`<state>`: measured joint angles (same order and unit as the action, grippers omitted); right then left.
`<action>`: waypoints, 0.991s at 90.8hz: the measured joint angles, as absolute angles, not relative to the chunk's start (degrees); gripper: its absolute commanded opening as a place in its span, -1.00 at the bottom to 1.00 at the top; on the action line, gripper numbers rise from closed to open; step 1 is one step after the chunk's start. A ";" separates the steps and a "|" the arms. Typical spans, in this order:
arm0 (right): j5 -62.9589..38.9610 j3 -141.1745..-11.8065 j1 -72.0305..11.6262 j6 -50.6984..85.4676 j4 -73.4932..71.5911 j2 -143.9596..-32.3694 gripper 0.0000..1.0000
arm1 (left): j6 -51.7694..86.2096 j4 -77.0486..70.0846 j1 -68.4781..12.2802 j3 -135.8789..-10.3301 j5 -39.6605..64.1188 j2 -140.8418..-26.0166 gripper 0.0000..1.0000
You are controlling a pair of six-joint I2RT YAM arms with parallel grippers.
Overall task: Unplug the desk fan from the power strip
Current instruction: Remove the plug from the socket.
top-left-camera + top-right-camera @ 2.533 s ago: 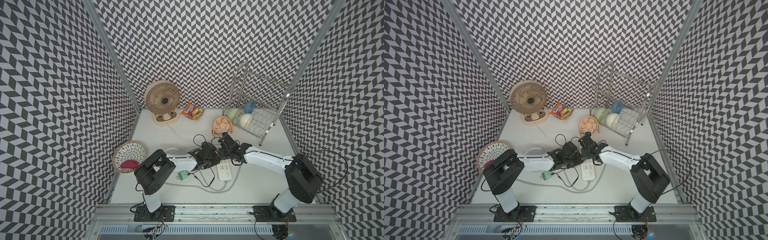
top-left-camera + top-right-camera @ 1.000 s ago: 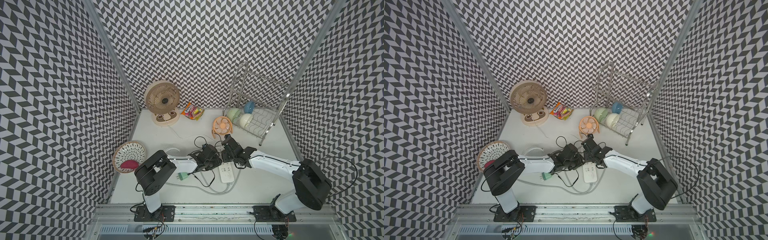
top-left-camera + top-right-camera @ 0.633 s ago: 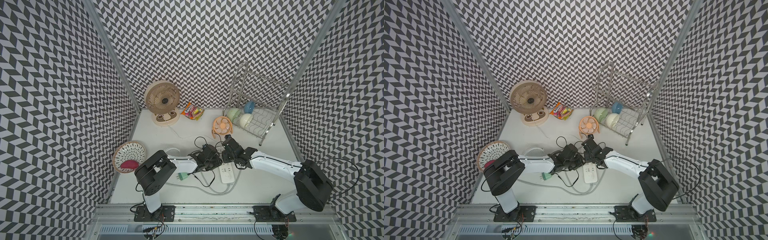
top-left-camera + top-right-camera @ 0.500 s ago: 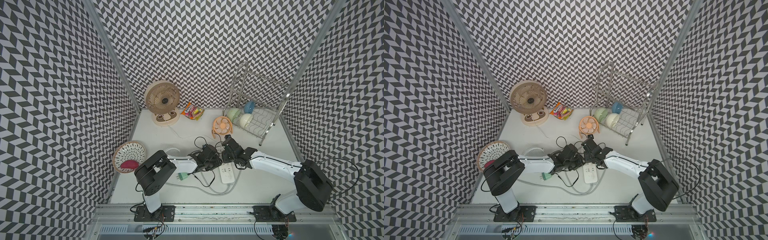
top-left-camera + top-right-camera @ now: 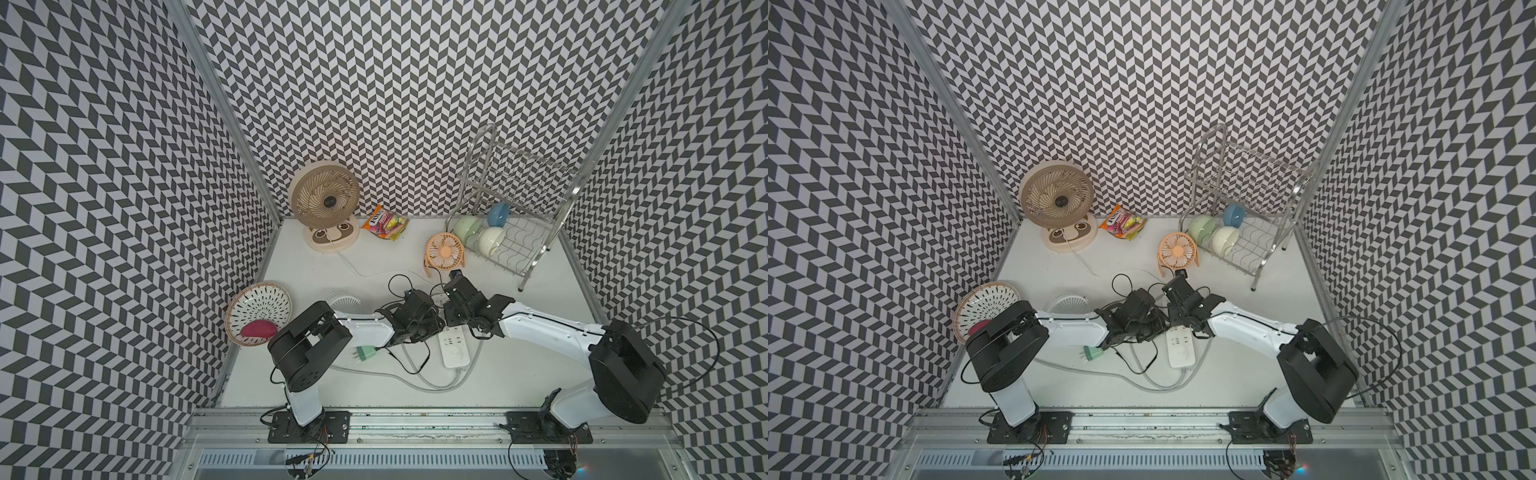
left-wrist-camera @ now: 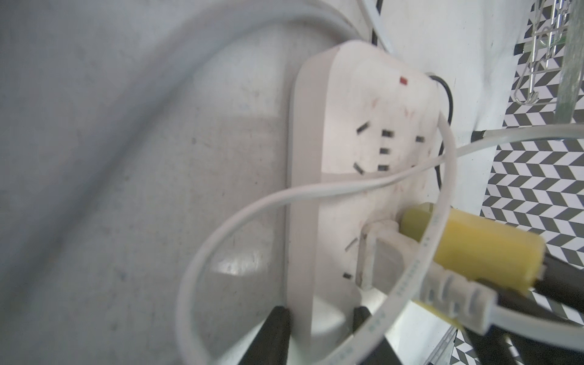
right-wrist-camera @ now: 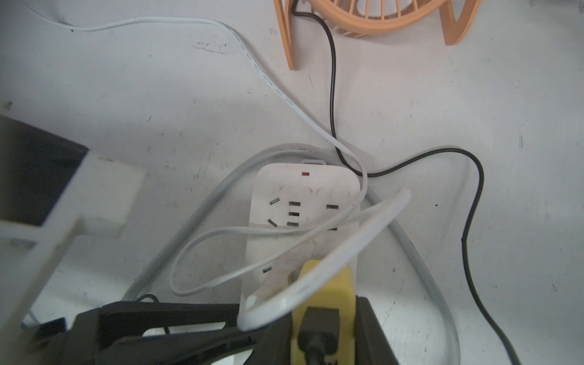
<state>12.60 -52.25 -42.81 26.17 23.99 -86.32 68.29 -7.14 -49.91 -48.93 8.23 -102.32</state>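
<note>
The left hand (image 6: 319,322) clamps one end of the power strip (image 6: 363,142); the right hand (image 7: 320,313) pinches the yellow plug (image 7: 328,281) seated in it.

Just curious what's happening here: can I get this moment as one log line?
left gripper: shut on power strip | right gripper: shut on yellow plug | unplugging: not yet done

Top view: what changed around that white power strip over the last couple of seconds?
The right arm swung its elbow outward to the right, then held there for the last second. The right claw stayed clamped on the yellow plug, which still looks seated in the power strip. The left claw kept hold of the strip's end. Nothing was let go, and the strip slid slightly toward the front and right, the left claw moving with it.
</note>
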 measured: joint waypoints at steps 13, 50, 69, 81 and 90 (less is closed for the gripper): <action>11.88 -52.23 -42.61 26.13 24.10 -86.15 -0.64 | 68.40 -7.29 -49.91 -48.90 8.34 -102.48 -0.26; 11.05 -52.75 -40.73 25.02 27.53 -84.88 -0.63 | 70.61 -10.31 -51.79 -49.15 8.67 -104.07 -0.29; 13.32 -52.75 -42.98 24.58 27.49 -84.86 -0.61 | 71.26 -10.02 -52.12 -49.17 8.69 -103.96 -0.29; 13.21 -51.51 -42.19 24.71 26.70 -83.90 -0.61 | 71.64 -10.20 -52.16 -49.19 8.67 -104.01 -0.30; 11.92 -51.05 -40.95 24.88 26.74 -83.26 -0.62 | 71.68 -10.85 -52.25 -49.21 8.45 -104.27 -0.29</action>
<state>11.92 -51.05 -40.95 24.88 26.74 -83.26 71.68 -10.85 -52.25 -49.21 8.45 -104.27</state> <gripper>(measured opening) 0.270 0.355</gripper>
